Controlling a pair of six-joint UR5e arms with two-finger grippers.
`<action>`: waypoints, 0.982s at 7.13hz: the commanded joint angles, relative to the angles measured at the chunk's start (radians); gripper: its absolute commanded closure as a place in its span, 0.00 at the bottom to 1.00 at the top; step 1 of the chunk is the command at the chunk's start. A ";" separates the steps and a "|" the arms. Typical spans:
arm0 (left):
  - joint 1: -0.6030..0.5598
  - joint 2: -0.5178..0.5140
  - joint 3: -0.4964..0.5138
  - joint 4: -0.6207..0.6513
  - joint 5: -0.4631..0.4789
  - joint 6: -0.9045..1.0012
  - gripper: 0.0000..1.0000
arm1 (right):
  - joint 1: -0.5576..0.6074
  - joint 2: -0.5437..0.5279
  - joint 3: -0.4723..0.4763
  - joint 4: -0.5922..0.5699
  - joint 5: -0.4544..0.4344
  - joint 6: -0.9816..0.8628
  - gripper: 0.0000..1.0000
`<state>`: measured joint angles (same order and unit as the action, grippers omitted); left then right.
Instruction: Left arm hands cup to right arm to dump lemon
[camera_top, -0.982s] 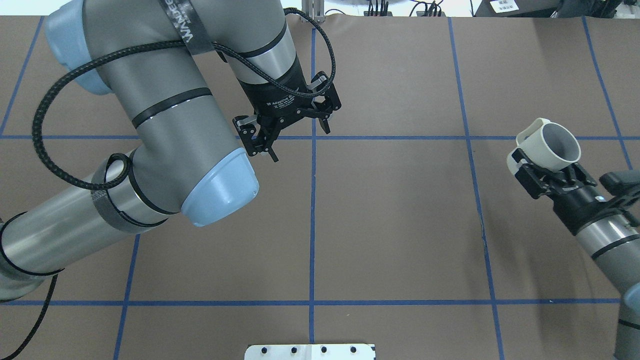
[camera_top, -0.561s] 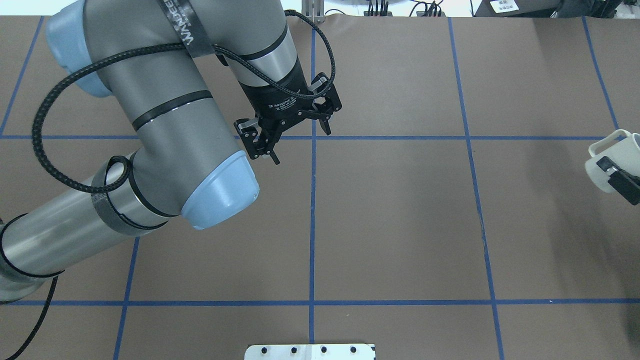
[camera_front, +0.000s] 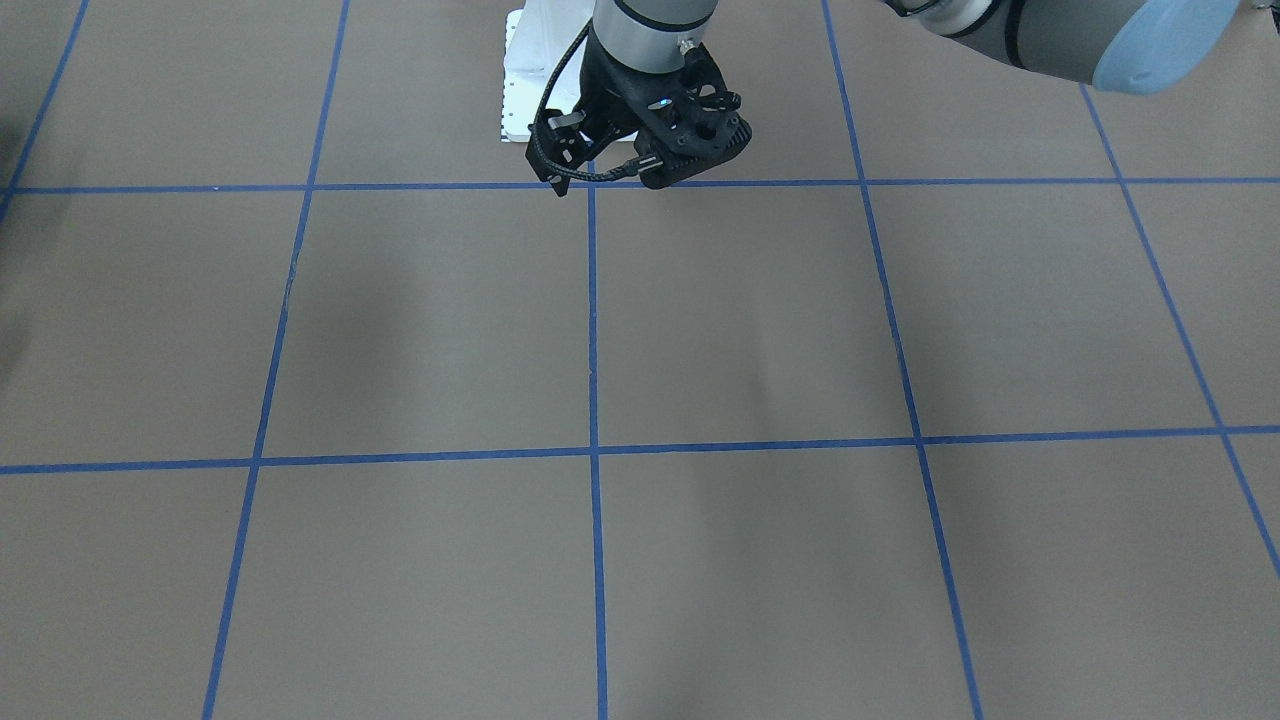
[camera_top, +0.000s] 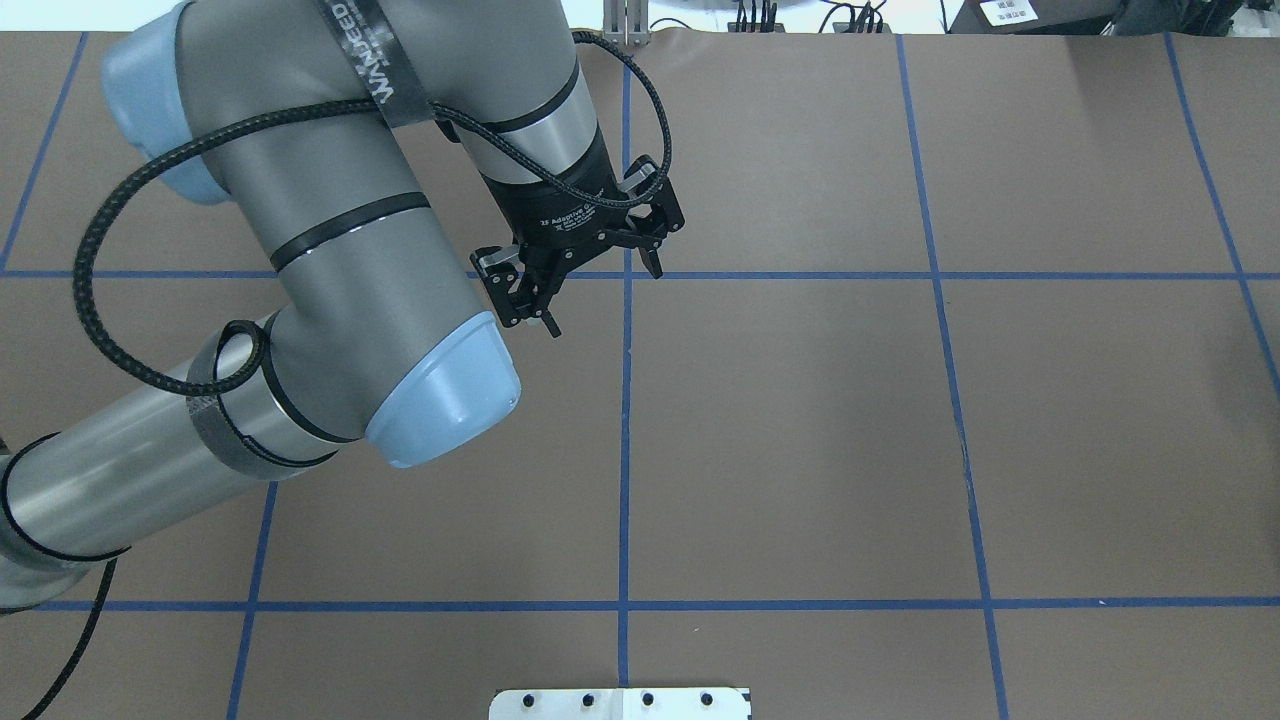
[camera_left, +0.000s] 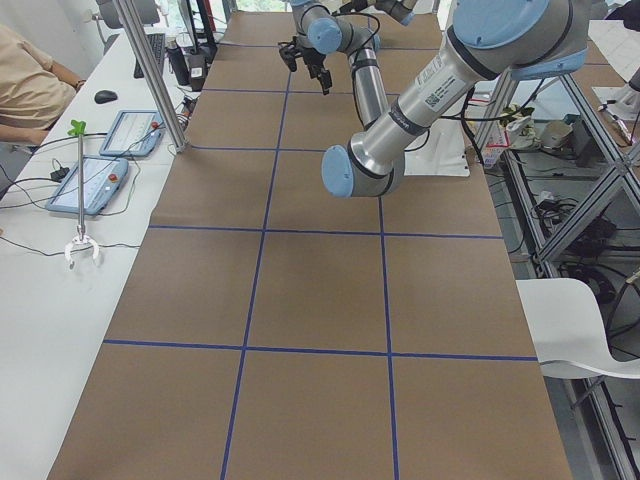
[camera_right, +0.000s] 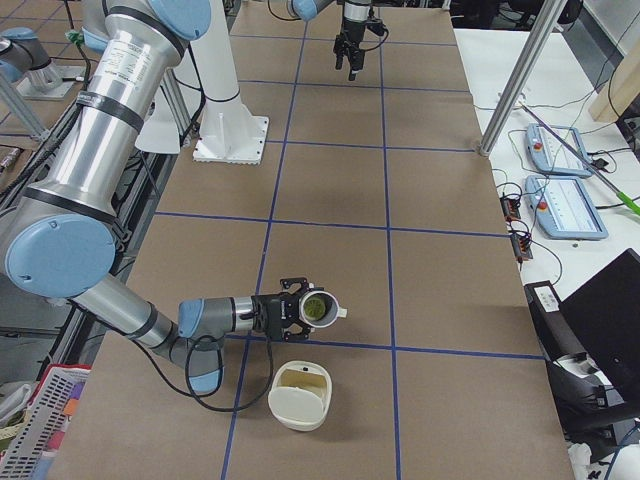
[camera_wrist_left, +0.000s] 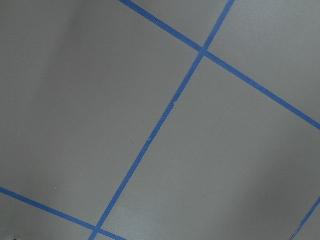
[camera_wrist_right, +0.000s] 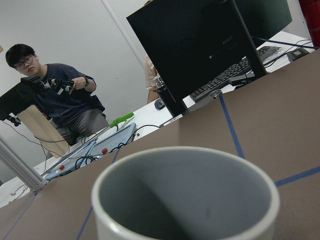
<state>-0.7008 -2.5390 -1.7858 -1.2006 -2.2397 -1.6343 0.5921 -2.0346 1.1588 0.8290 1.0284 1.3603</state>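
My left gripper (camera_top: 603, 297) hangs open and empty over the table's middle at the far side; it also shows in the front-facing view (camera_front: 600, 165). The left wrist view shows only bare mat. My right gripper (camera_right: 298, 308) is outside the overhead view. In the exterior right view it holds the white cup (camera_right: 322, 297) roughly upright above the mat, mouth facing up. The yellow-green lemon (camera_right: 314, 308) sits inside the cup. The right wrist view shows the cup's rim (camera_wrist_right: 185, 155) close up, and the lemon is hidden there.
A white bowl (camera_right: 300, 397) stands on the mat just in front of and below the held cup. The robot's white base plate (camera_top: 620, 703) lies at the near edge. An operator (camera_wrist_right: 55, 100) and a monitor (camera_wrist_right: 210, 45) are beyond the table's far edge.
The right arm has carried the cup to the right, out of the overhead view. The left gripper has stayed open and almost still.
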 joint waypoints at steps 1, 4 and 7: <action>0.001 0.003 0.000 -0.001 0.000 0.001 0.00 | 0.008 -0.013 -0.059 0.094 -0.001 0.182 1.00; 0.006 0.003 0.000 -0.001 0.000 0.001 0.00 | 0.058 -0.010 -0.063 0.136 0.001 0.444 1.00; 0.006 0.005 0.000 0.001 0.002 0.001 0.00 | 0.090 0.002 -0.124 0.211 0.001 0.720 1.00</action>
<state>-0.6950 -2.5349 -1.7856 -1.2007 -2.2382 -1.6341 0.6689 -2.0418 1.0767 0.9919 1.0296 1.9688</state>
